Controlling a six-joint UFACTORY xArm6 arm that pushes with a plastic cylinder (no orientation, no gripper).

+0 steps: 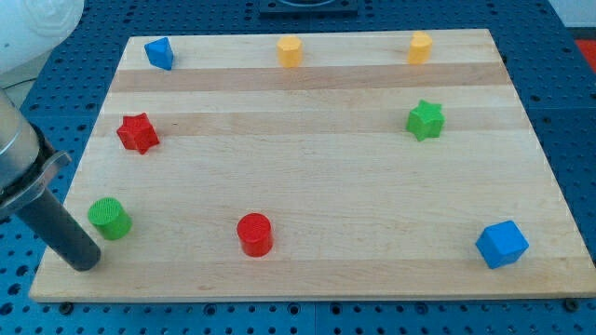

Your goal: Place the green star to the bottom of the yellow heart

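The green star (425,120) lies on the wooden board (307,167) at the view's right, in the upper half. Two yellow blocks sit along the top edge, one at top middle (291,51) and one at top right (420,46), just above the green star. I cannot tell from their outlines which one is the heart. My tip (86,263) is at the board's bottom left corner, just left of and below a green cylinder (110,218). It is far from the green star and touches no block.
A red star (138,133) lies at the left. A red cylinder (253,234) stands at bottom middle. A blue cube (502,244) is at bottom right. A blue angular block (159,53) is at top left.
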